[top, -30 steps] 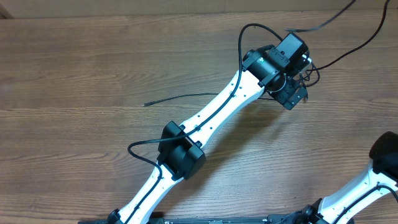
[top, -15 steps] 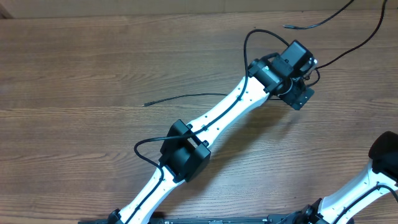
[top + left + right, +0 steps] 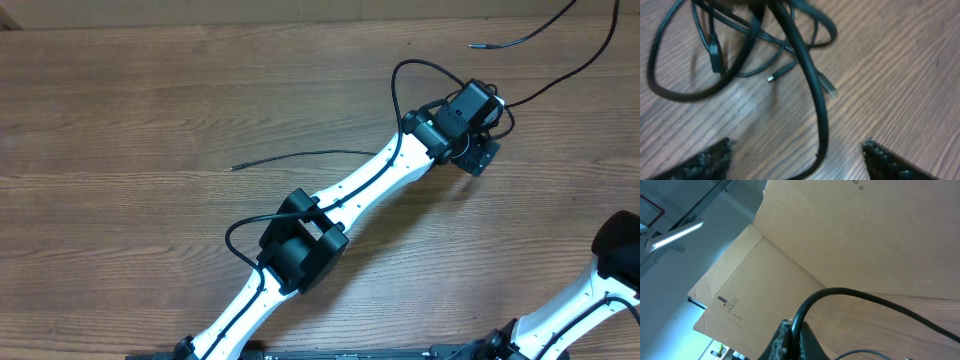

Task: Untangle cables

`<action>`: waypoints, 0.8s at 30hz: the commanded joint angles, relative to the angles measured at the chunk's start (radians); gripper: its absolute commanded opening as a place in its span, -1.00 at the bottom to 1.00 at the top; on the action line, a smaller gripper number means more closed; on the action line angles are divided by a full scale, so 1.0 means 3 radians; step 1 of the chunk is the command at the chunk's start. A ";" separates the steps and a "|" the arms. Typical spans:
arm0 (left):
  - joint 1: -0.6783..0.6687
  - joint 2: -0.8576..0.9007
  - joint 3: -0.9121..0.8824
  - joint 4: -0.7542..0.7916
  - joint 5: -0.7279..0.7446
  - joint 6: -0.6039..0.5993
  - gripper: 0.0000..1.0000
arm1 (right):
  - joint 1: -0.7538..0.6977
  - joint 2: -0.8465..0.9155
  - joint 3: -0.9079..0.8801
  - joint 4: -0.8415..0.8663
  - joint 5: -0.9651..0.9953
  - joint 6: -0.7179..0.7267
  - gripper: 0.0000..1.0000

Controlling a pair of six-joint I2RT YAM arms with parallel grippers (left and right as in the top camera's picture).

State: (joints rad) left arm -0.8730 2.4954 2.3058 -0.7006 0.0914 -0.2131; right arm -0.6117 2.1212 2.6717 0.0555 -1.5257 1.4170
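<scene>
Cables [image 3: 805, 65] tangled just ahead of left gripper [image 3: 796, 150], one between its parted jaws; right gripper [image 3: 792, 340] jaws together.

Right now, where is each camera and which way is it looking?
Overhead: above the table, looking straight down; the left arm and right arm show.
Left wrist: on the left arm, looking down at tangled cables; its open jaws show.
Right wrist: on the right arm, tilted up at a cardboard wall; its closed jaws show.
Shared: overhead and left wrist both see the cables.
</scene>
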 commanded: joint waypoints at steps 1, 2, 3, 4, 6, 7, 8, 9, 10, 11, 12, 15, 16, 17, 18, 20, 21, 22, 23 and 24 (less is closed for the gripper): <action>0.0000 0.0010 -0.0008 0.0020 -0.0093 -0.0041 0.11 | 0.0055 -0.0100 0.0011 0.0009 0.0047 -0.0018 -0.92; 0.0000 0.0010 -0.0011 0.0023 -0.0093 -0.0041 -0.16 | 0.0062 -0.0100 0.0011 0.0009 0.0047 -0.0018 -0.92; 0.0000 0.0010 -0.0017 0.0025 -0.0094 -0.0041 -0.37 | 0.0072 -0.0100 0.0011 0.0009 0.0046 -0.0018 -0.92; 0.0000 0.0010 -0.0023 0.0033 -0.0093 -0.0041 -0.48 | 0.0072 -0.0100 0.0011 0.0009 0.0047 -0.0018 -0.92; 0.0000 0.0010 -0.0042 0.0041 -0.0094 -0.0041 -0.70 | 0.0079 -0.0100 0.0011 0.0009 0.0046 -0.0018 -0.92; 0.0000 0.0010 -0.0042 0.0039 -0.0094 -0.0041 -0.70 | 0.0079 -0.0100 0.0011 0.0008 0.0047 -0.0017 -0.92; 0.0000 0.0010 -0.0042 0.0037 -0.0094 -0.0041 -0.82 | 0.0079 -0.0100 0.0011 0.0009 0.0047 -0.0017 -0.92; 0.0001 0.0010 -0.0042 0.0038 -0.0094 -0.0041 -0.91 | 0.0079 -0.0100 0.0011 0.0008 0.0047 -0.0017 -0.92; 0.0008 0.0010 -0.0042 0.0055 -0.0094 -0.0042 -0.92 | 0.0079 -0.0100 0.0011 0.0009 0.0046 -0.0017 -0.93; 0.0014 0.0009 -0.0041 0.0078 -0.0094 -0.0042 -0.91 | 0.0079 -0.0100 0.0011 0.0008 0.0046 -0.0017 -0.93; 0.0027 0.0005 -0.0036 0.0100 -0.0094 -0.0042 -0.92 | 0.0079 -0.0100 0.0011 0.0008 0.0046 -0.0017 -0.92; 0.0080 -0.0017 0.0034 0.0108 -0.0112 -0.0047 -0.91 | 0.0078 -0.0100 0.0011 0.0009 0.0046 -0.0018 -0.92; 0.0121 -0.0033 0.0104 0.0084 -0.0163 -0.0092 -0.92 | 0.0079 -0.0100 0.0011 0.0009 0.0046 -0.0019 -0.92; 0.0183 -0.0055 0.0215 0.0032 -0.0224 -0.0131 -0.92 | 0.0078 -0.0100 0.0011 0.0009 0.0045 -0.0022 -0.92; 0.0220 -0.0061 0.0280 0.0001 -0.0245 -0.0135 -0.92 | 0.0078 -0.0100 0.0011 0.0009 0.0045 -0.0039 -0.92; 0.0319 -0.0095 0.0459 -0.0086 -0.0268 -0.0141 -0.92 | 0.0078 -0.0100 0.0011 0.0008 0.0045 -0.0120 -0.92; 0.0373 -0.0111 0.0552 -0.0135 -0.0268 -0.0144 -0.92 | 0.0078 -0.0100 0.0011 0.0008 0.0043 -0.0139 -0.92; 0.0427 -0.0128 0.0641 -0.0189 -0.0268 -0.0158 -0.91 | 0.0078 -0.0100 0.0010 0.0008 0.0045 -0.0144 -0.93; 0.0495 -0.0148 0.0746 -0.0251 -0.0268 -0.0178 -0.91 | 0.0078 -0.0100 0.0010 0.0008 0.0043 -0.0161 -0.92; 0.0557 -0.0170 0.0837 -0.0305 -0.0268 -0.0206 -0.91 | 0.0076 -0.0100 0.0010 0.0006 0.0043 -0.0209 -0.92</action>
State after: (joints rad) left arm -0.7834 2.4954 2.4462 -0.7628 0.0456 -0.2394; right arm -0.5919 2.1212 2.6717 0.0555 -1.5257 1.3964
